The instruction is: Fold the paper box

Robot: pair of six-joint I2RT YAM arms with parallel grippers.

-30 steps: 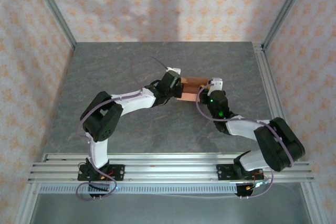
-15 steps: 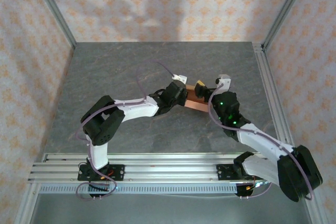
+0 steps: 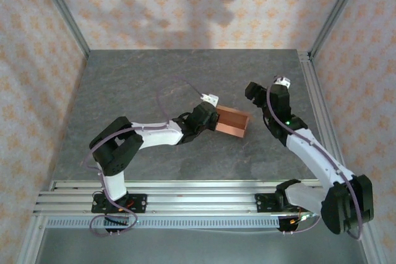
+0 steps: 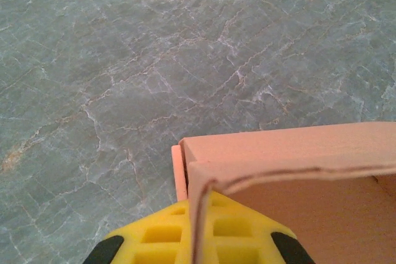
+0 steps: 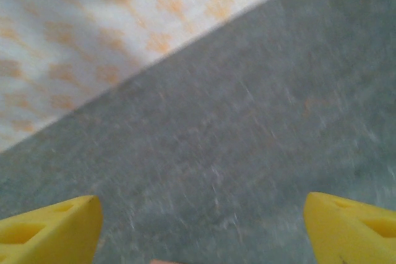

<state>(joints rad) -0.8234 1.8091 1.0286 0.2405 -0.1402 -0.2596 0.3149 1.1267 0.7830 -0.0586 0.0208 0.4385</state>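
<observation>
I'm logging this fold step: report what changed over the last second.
The right gripper let go of the paper box, opened and pulled back to the right, away from it. The left gripper drew the box slightly nearer. It stays clamped on the box's left end wall.

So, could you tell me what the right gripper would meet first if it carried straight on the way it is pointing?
Probably the bare table, short of the patterned wall: grey surface lies dead ahead between the open fingers of the right gripper. Depth is blurred, so this is a guess.
</observation>
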